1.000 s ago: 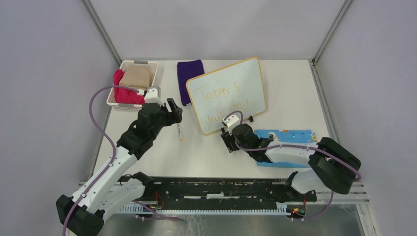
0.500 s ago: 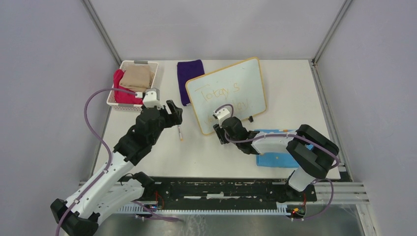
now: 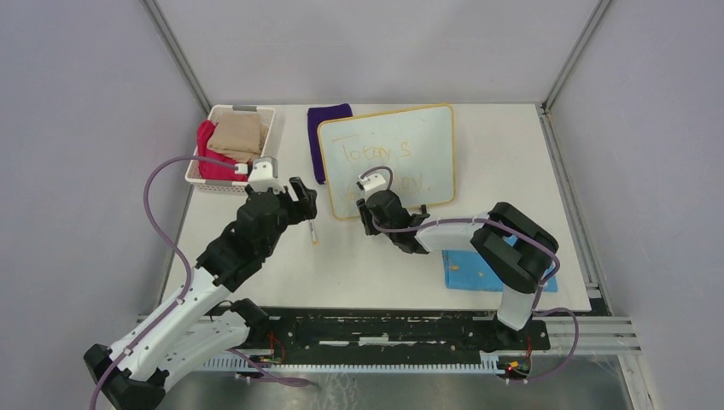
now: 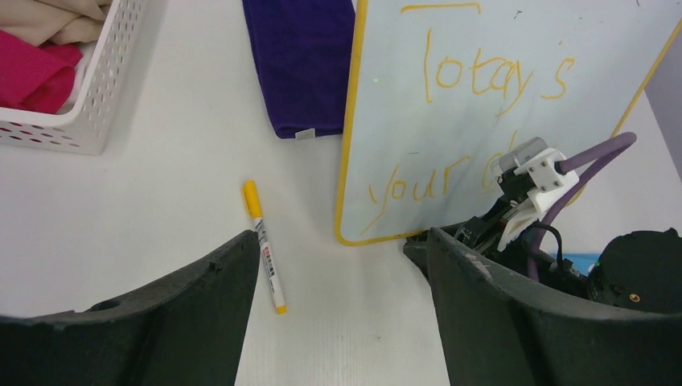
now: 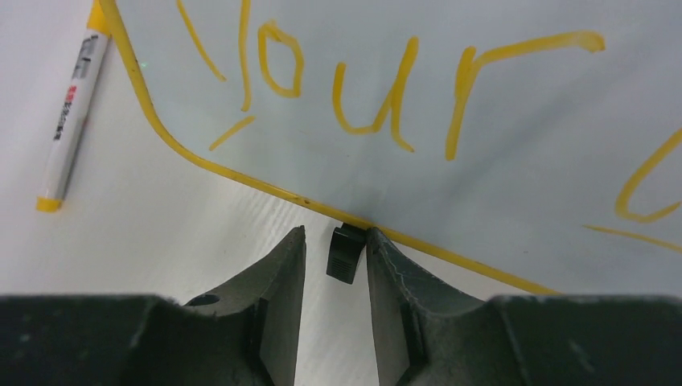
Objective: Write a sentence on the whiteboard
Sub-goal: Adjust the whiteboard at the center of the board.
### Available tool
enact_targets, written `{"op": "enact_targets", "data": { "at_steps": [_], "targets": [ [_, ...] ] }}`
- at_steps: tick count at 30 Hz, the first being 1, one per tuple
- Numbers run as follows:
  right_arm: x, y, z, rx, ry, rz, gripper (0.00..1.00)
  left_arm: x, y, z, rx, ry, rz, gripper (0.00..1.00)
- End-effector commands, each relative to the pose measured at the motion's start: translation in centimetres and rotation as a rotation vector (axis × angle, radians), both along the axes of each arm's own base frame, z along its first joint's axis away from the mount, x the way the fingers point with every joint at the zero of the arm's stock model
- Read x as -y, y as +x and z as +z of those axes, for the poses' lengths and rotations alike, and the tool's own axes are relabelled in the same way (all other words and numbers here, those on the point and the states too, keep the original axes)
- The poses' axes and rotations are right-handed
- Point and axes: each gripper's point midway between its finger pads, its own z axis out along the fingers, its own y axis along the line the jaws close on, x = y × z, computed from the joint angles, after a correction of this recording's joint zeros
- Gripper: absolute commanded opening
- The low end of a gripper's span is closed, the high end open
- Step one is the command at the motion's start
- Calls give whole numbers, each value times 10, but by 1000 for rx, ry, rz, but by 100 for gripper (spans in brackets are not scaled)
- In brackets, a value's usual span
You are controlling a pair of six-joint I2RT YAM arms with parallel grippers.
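The yellow-framed whiteboard (image 3: pixel 427 137) bears the yellow sentence (image 4: pixel 474 88). The left pincer (image 4: pixel 342 241) is wide apart, and the right pincer (image 5: pixel 335 235) is slightly apart around the board's black clip (image 5: pixel 346 256).

Your white counter (image 3: pixel 512 145) carries five things. Take the whiteboard (image 3: pixel 427 137) as your marker: it stands propped up toward the far side, near the middle. The purple cloth (image 3: pixel 327 128) lies just beside the whiteboard's left edge, its near end reaching about halfway along that edge. Farther left of the whiteboard stands a white perforated basket (image 4: pixel 48 133) holding pink and tan fabric. A yellow marker (image 4: pixel 264 245) lies off the whiteboard's near left corner. A blue cloth (image 3: pixel 465 273) lies nearer you, off the whiteboard's near right corner.
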Motion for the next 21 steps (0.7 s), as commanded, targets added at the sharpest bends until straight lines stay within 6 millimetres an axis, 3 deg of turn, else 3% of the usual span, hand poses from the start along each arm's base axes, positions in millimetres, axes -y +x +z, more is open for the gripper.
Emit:
{"op": "enact_targets", "data": {
  "at_steps": [1, 7, 11, 15, 21],
  "targets": [
    [-23, 23, 23, 42, 108, -66, 39, -8, 2, 13, 50, 36, 31, 81],
    [-28, 23, 27, 39, 126, -57, 47, -9, 1, 12, 52, 45, 40, 82],
    [-21, 8, 53, 79, 184, -15, 61, -10, 1, 14, 61, 42, 42, 82],
    [-3, -13, 86, 134, 196, 36, 70, -8, 0, 15, 65, 41, 37, 82],
    [41, -34, 126, 244, 191, 25, 76, 1, 2, 11, 58, 43, 0, 83]
  ]
}}
